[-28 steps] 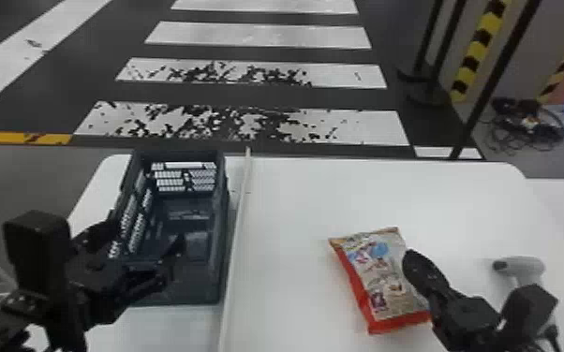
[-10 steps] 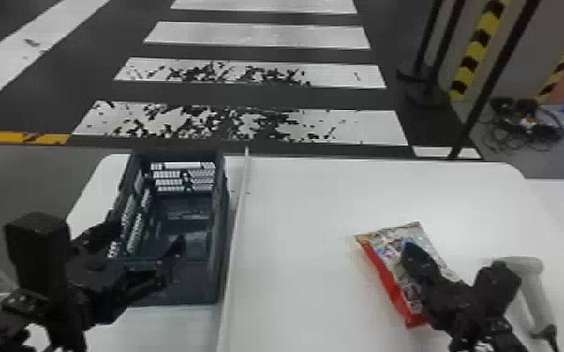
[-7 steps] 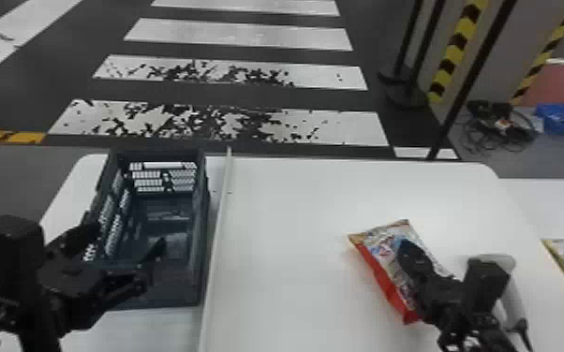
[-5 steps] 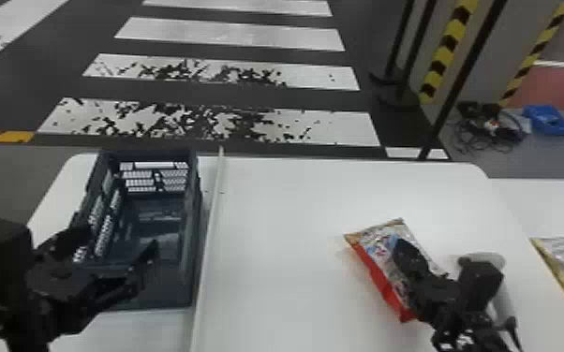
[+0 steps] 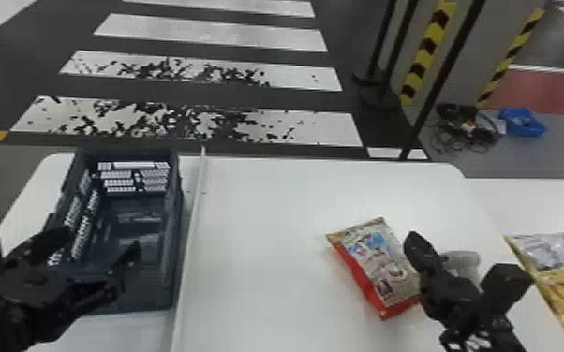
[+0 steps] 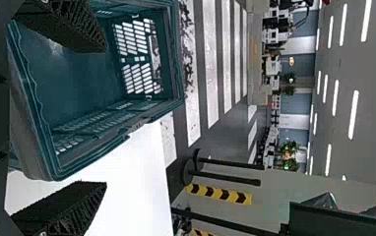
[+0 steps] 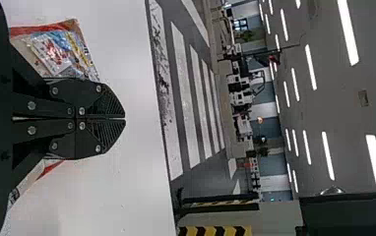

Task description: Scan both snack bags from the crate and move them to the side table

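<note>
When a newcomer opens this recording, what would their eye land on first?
Probably the bold white crosswalk stripes on the floor beyond the table. Next, the big dark crate on the table's left, the open left gripper at its near end. Then the red snack bag toward the right, beside the shut right gripper.

The head view's right edge crops the yellow bag [image 5: 558,276] — the right gripper [image 5: 414,239] partly hides a likely scanner [image 5: 464,258].

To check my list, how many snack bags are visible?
2: a red-and-silver plastic bag on the white table and a yellow-and-silver plastic bag on the side table. The left gripper partly hides the dark plastic crate.
</note>
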Controlling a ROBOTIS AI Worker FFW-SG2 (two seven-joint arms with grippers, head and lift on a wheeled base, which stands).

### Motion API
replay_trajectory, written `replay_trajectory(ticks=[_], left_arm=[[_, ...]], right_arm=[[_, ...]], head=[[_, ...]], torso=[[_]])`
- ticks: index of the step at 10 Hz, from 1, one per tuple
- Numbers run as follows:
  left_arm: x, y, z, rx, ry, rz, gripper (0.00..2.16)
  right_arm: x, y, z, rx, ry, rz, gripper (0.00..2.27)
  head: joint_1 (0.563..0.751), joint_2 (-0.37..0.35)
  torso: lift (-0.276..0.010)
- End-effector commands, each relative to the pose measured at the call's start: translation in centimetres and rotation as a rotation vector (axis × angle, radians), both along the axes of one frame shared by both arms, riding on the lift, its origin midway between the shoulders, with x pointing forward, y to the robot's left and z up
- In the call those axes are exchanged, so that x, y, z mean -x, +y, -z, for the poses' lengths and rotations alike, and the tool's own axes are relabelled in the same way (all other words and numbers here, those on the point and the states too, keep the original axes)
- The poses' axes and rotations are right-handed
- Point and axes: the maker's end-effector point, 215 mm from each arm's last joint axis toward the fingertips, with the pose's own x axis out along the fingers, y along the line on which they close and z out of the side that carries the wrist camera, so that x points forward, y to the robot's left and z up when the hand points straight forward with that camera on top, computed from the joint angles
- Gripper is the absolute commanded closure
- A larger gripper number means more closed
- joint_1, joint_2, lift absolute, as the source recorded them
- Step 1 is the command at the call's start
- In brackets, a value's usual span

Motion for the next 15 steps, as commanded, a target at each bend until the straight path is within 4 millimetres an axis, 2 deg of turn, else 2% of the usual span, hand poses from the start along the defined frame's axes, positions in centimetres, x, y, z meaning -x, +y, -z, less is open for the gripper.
replay_trajectory(ticks=[1,6,8,15], left_arm=[[0.0,-0.1,-0.1,0.002,-0.002,0.001,0.02],[-0.2,0.2,-0.2,-0.004,-0.013,0.005,0.02],[-0.2,0.4,0.1,-0.006,-0.009,0.009,0.02],[-0.4,0.2,-0.3,0.004,-0.016,0.014,0.02]], right_arm=[[-0.2,-1.5,-0.5,0.01,0.005,0.015,2.24],[2.1,-3.7,1.6,0.037,0.041,0.037,2.24],[2.8,-3.9,2.0,0.043,0.041,0.042,2.24],[5.1,-1.7,3.9,0.026,0.065,0.018,2.24]], head=[[0.695,-0.144],[0.695,-0.184],[0.695,-0.197],[0.695,-0.187]], torso=[[-0.095],[-0.095],[-0.095],[-0.095]])
